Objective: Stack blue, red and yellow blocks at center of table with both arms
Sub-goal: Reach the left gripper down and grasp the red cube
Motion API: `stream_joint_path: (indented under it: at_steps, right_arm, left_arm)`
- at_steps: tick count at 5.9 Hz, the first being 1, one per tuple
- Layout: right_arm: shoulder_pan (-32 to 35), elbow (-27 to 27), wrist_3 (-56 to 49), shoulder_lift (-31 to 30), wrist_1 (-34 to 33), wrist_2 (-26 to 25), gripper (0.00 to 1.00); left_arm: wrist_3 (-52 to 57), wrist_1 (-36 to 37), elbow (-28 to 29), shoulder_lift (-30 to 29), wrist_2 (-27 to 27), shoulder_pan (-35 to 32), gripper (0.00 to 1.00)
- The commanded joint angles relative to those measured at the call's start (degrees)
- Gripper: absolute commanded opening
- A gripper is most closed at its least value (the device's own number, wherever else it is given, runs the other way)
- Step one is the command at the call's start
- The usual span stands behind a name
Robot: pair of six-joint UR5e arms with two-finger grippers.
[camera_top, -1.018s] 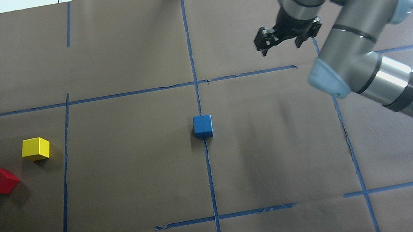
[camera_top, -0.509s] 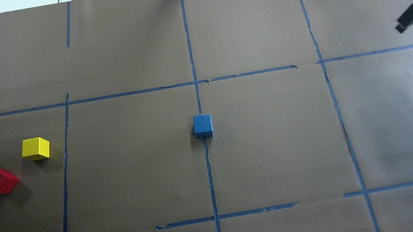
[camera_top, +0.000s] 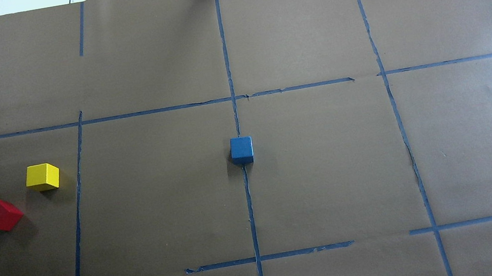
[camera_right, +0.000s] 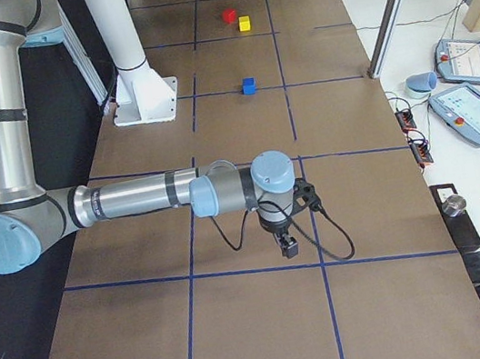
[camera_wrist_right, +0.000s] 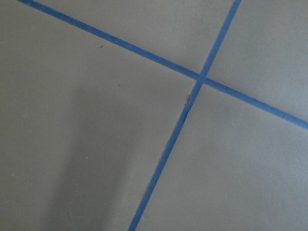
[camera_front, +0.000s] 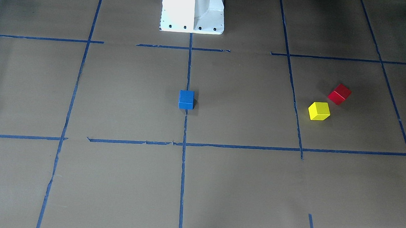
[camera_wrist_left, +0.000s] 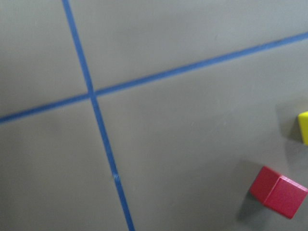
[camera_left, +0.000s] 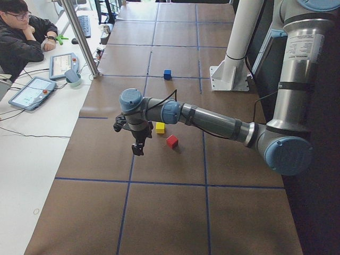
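The blue block [camera_top: 241, 150] sits at the table's center on the middle tape line. The yellow block [camera_top: 42, 177] and the red block [camera_top: 1, 215] lie close together at the left, the red one turned diagonally. My left gripper [camera_left: 137, 150] hangs above the table beside these two blocks; I cannot tell if it is open or shut. Its wrist view shows the red block [camera_wrist_left: 279, 191] at the lower right and a sliver of the yellow block [camera_wrist_left: 303, 127]. My right gripper [camera_right: 289, 246] hangs over bare table far from the blue block [camera_right: 248, 86]; I cannot tell its state.
The robot's white base [camera_front: 193, 8] stands at the near middle edge. Blue tape lines [camera_top: 225, 61] divide the brown paper table. An operator [camera_left: 21, 37] sits with tablets [camera_left: 32, 91] on the far side. A metal post [camera_left: 82, 37] stands at the far edge.
My right arm has swung out of the overhead view to the right. The three blocks have not moved.
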Motion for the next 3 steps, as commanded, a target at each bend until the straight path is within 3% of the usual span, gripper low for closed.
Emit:
stream_joint_path:
  at_steps: [1, 2, 3]
  right_arm:
    - [1.07, 0.03, 2.73, -0.87, 0.16, -0.07, 1.00]
    - [1.07, 0.03, 2.76, -0.86, 0.16, 0.02, 1.00]
    - [1.07, 0.03, 2.76, -0.86, 0.16, 0.02, 1.00]
  left_arm:
    - [-5.84, -6.53, -1.25, 0.75, -1.49, 5.55, 1.00]
    - [-9.29, -11.08, -2.66, 1.80, -1.42, 10.04, 1.00]
    - [-13.07, -21.57, -3.28, 6.77, -1.07, 15.13, 1.00]
